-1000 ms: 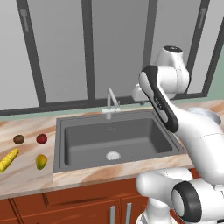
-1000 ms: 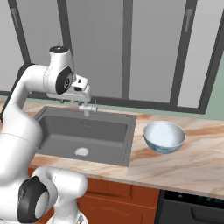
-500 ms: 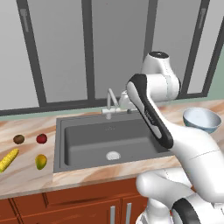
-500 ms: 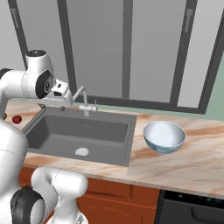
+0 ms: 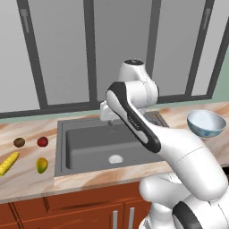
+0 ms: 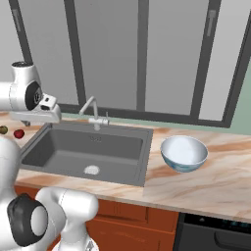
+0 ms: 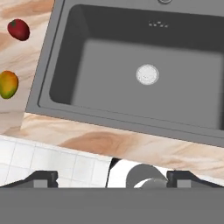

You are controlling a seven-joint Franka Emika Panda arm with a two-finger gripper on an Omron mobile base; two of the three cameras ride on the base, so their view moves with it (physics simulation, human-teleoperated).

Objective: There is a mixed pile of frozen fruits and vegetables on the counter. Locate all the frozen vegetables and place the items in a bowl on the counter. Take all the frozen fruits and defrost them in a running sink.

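The tool [image 7: 111,179], jaws spread wide and empty, is being held above the sink [image 7: 131,78], with the mango-like oval [image 7: 8,84] lying off the sink's left rim on the bench [image 7: 26,52].

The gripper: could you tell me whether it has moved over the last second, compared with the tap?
Yes. In the right base view the gripper has swung leftward, from beside the tap to the sink's left end.

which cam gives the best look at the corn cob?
Left base view: the corn cob lies whole on the counter, at the picture's left edge. The hand view frames the red ball and yellow-green oval instead; the right base view gives no clear cob.
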